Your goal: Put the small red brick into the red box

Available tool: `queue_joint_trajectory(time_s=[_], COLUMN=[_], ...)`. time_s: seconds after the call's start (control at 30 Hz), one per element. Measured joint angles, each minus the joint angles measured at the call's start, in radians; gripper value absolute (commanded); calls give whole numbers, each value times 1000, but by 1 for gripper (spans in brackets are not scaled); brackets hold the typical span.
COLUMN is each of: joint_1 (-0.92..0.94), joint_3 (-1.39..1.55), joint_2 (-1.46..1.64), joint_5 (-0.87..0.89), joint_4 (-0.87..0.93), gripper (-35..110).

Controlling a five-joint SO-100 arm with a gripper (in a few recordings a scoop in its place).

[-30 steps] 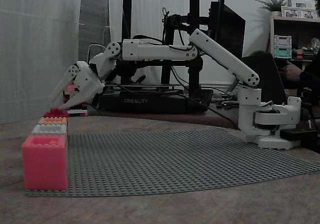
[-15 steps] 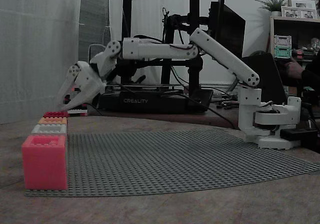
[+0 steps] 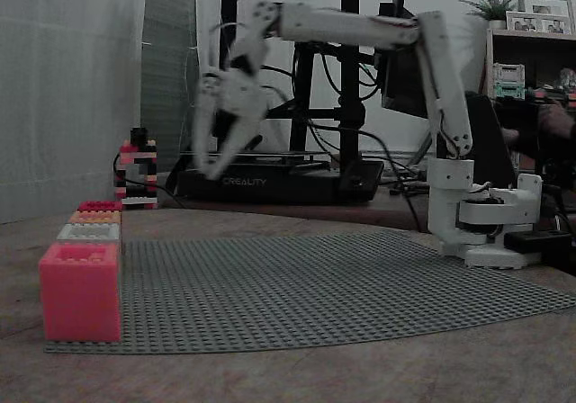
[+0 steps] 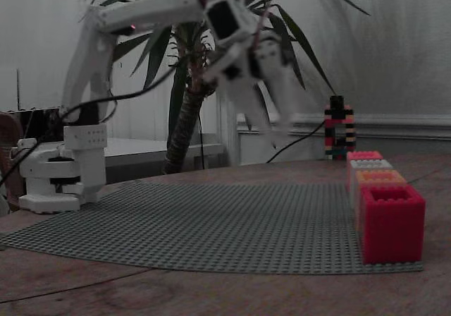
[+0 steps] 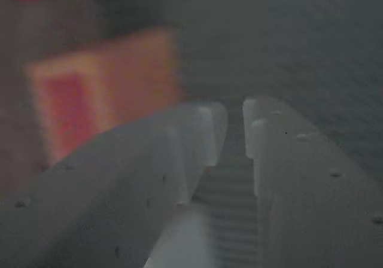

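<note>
Above the grey baseplate [image 3: 342, 286], the pincer [image 3: 214, 165] hangs slightly spread, holding nothing.

The white two-finger gripper [image 3: 209, 169] is lifting away from the row of small coloured boxes [image 3: 90, 232] in a fixed view. It is now hanging blurred in mid-air before the black 3D printer [image 3: 288, 180]. The white arm [image 3: 441, 79] is folding upward (earlier it was stretching low), leaving the black-and-red brick tower [image 3: 135, 171] showing clear
</note>
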Motion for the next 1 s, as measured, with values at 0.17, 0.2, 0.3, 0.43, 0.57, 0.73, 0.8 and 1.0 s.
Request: queue_joint_trajectory(time_s=[0.17,0.2,0.3,0.43,0.57,0.73,0.8,1.0], joint_1=[-66,-78,-101,-115,-115,-115,-115,-117], joint_3=[472,554,756,983,1152,1285,1324,1450], joint_2=[310,370,532,758,989,1292,1413,1687], joint_5=[64,81,129,175,196,196,196,196], joint_4=[-29,-41,-78,-129,-138,-89,-63,9], gripper=[0,0,0,0,0,0,0,0])
